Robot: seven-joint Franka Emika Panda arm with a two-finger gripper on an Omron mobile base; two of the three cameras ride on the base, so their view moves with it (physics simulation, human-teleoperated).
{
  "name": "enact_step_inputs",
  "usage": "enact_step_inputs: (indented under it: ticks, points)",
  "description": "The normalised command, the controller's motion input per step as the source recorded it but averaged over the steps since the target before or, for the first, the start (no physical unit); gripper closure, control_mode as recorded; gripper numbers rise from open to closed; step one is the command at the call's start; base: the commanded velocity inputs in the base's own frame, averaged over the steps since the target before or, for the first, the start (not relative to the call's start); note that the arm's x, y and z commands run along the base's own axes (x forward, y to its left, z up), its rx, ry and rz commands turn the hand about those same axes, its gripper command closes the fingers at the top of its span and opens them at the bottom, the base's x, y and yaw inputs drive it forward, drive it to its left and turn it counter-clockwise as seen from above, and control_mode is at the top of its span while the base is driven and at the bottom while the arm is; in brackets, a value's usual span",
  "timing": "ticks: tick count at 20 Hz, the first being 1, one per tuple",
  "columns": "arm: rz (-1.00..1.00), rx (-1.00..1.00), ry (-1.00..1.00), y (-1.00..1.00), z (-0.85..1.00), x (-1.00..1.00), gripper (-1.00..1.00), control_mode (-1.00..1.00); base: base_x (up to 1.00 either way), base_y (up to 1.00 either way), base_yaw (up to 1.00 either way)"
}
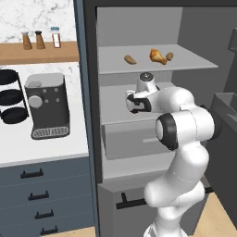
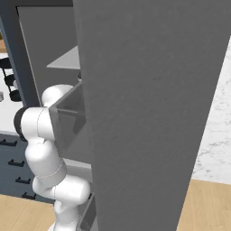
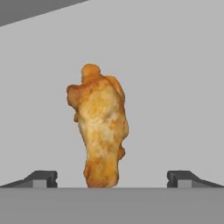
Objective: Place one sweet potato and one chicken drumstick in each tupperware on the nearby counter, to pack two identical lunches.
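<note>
We see a chicken drumstick (image 3: 100, 131) lying on a grey fridge shelf (image 1: 185, 62), its long axis running straight away from our released gripper (image 3: 112, 179), whose fingertips (image 3: 41, 178) stand wide on either side.

Looked like a home kitchen: white bench (image 1: 41, 148) over drawers (image 1: 44, 199), coffee machine (image 1: 47, 105), open fridge (image 1: 152, 65), marble wall (image 1: 32, 16).
</note>
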Motion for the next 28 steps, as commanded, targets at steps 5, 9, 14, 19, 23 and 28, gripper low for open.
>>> enact_step_inputs:
  ticks: [5,9,14,19,23,28]
  points:
    - [0.0,0.0,0.0,0.0,-0.31,0.05,-1.0,-1.0,0.0,0.0,0.0]
    - [0.0,0.0,0.0,0.0,-0.25,0.12,-1.0,-1.0,0.0,0.0,0.0]
    - [0.0,0.0,0.0,0.0,-0.07,0.24,-1.0,-1.0,0.0,0.0,0.0]
    - [0.0,0.0,0.0,0.0,-0.04,0.3,-1.0,-1.0,0.0,0.0,0.0]
    - [0.0,-0.04,0.0,0.0,-0.22,0.07,1.0,-1.0,0.0,0.0,0.0]
    - [0.0,0.0,0.0,0.0,0.0,0.0,1.0,-1.0,0.0,0.0,0.0]
